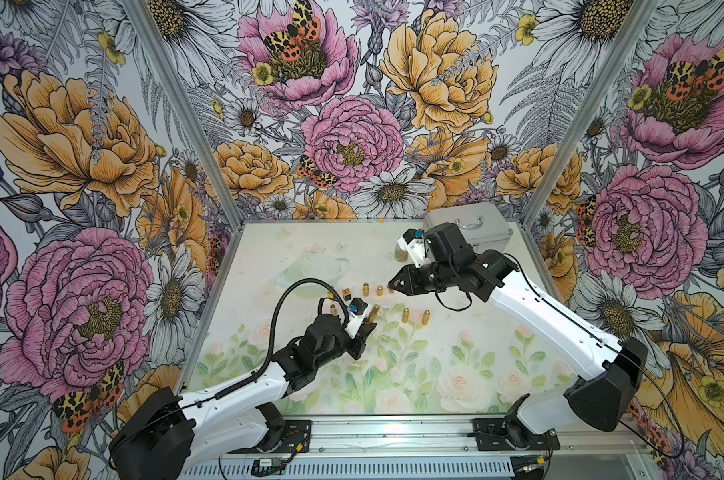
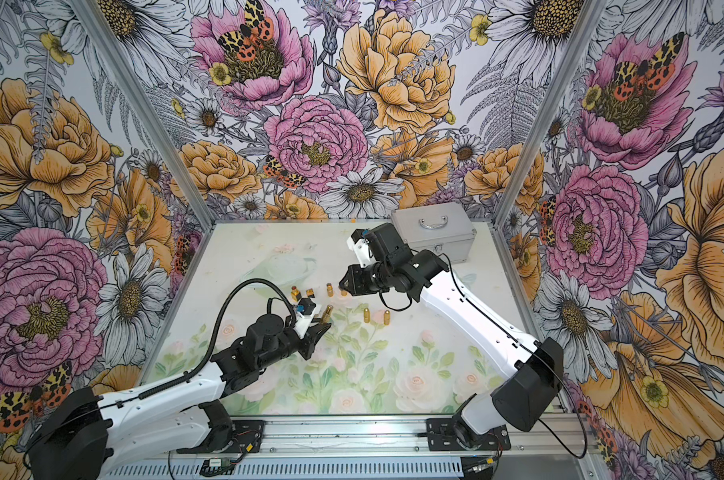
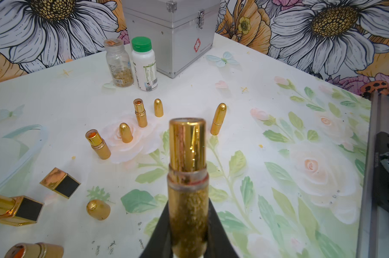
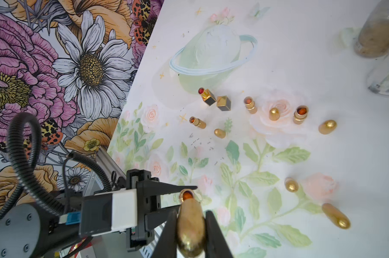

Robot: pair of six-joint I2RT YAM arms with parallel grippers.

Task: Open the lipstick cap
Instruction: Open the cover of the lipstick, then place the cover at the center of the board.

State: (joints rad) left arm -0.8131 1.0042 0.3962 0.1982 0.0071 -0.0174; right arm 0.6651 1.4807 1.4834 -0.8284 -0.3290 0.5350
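- In a top view: your left gripper [image 1: 369, 327] and right gripper [image 1: 391, 286] are close together.
- Left wrist: fingers [image 3: 160, 234] clamp the uncapped lipstick tube [image 3: 187, 169], which projects past their tips.
- Right wrist: fingers [image 4: 215, 234] pinch the bullet-shaped cap [image 4: 190, 225]. It looks pulled free; next, set it down gently.

Silver first-aid case [image 3: 173, 38], latch shut, on floral table mat [image 3: 278, 134]. White green-capped bottle [image 3: 144, 67] upright just beside case. Clear pill bottle [image 3: 118, 64] upright, beyond white bottle from case.
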